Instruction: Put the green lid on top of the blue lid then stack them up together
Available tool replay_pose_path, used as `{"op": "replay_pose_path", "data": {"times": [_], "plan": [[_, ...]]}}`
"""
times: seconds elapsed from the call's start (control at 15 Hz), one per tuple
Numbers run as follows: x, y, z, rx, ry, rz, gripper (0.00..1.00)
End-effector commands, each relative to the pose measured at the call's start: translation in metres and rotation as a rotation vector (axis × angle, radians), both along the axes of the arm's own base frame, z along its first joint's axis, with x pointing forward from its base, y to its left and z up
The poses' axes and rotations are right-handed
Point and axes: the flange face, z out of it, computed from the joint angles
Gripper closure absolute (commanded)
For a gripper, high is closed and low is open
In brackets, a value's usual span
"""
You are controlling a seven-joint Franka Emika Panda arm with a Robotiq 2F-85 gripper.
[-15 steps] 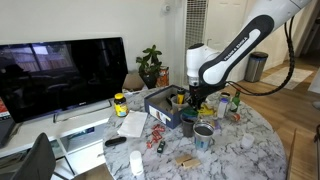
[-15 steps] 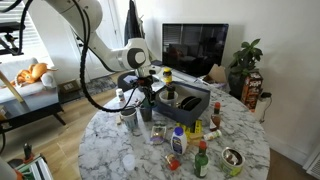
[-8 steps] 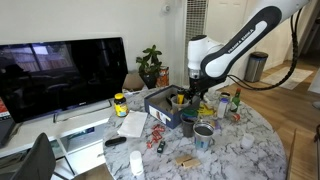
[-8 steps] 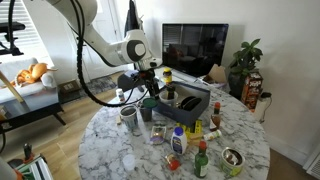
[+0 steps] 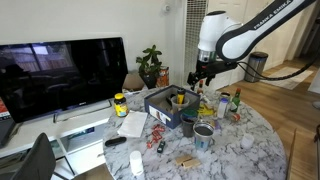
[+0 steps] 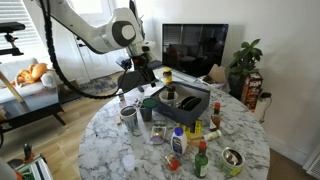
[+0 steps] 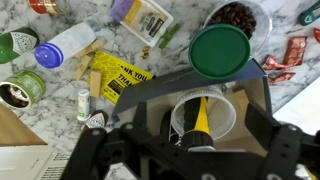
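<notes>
One gripper (image 7: 190,140) high over cluttered desk (image 5: 250,150), jaws spread apart; green lid (image 7: 220,50) beside dark box (image 7: 150,95) corner, against bean jar (image 7: 238,14); white cup (image 7: 225,120) in box, yellow packet (image 7: 118,82), bottle (image 7: 62,47) near

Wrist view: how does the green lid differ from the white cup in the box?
The green lid is a flat disc; the white cup is open, holding a yellow-and-black item. The green lid sits outside the dark box; the white cup stands in it. Both are round.
</notes>
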Motion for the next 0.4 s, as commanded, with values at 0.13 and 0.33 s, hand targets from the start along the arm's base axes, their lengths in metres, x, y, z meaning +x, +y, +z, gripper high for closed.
{"op": "replay_pose_path", "data": {"times": [0.13, 0.33], "plan": [[-0.023, 0.002, 0.002, 0.065, -0.034, -0.005, 0.00], [-0.031, 0.002, -0.003, 0.081, -0.036, -0.011, 0.00]]}}
